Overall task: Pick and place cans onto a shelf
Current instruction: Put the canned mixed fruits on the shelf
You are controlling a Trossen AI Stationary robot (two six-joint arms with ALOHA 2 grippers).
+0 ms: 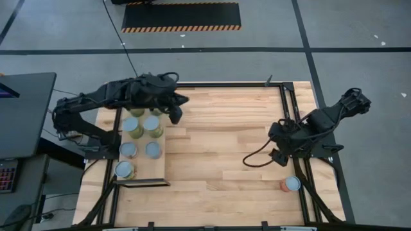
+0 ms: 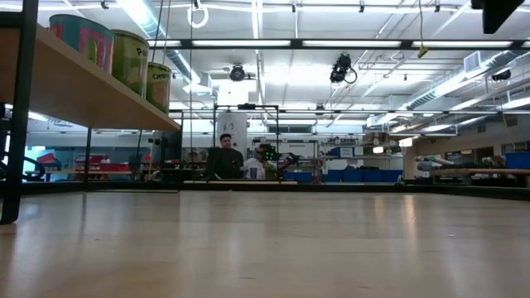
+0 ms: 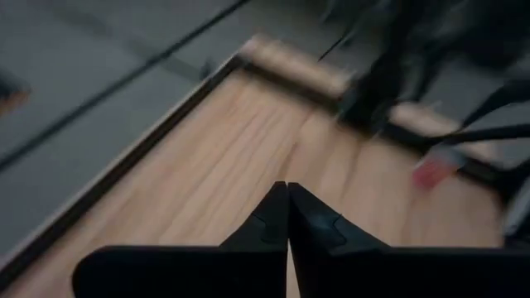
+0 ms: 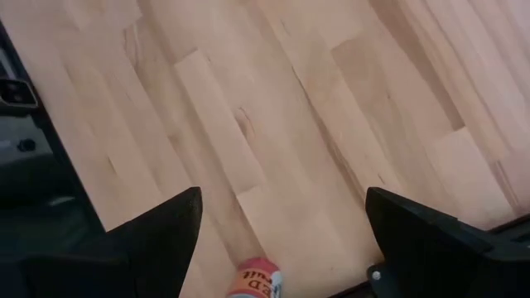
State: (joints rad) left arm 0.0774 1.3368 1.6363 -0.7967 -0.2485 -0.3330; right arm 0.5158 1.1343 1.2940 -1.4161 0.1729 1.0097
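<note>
Shelf (image 1: 159,165) runs near–far – cans (image 1: 142,138) upright.

The counter (image 1: 225,147) is a plank top of pale wood inside a thin black frame, standing on a grey floor (image 1: 359,29) crossed by dark lines. Beyond its far edge a dark mat (image 1: 181,16) with orange-and-black striped borders lies on the floor. At the left of the high view sit a dark desk (image 1: 24,112) and, below it, part of a keyboard (image 1: 8,173). The low view looks across the counter into a workshop lit by long ceiling lights (image 2: 248,43), where a person (image 2: 224,157) in dark clothes stands at a distant bench, with blue bins (image 2: 348,175) ranged to the right.
</note>
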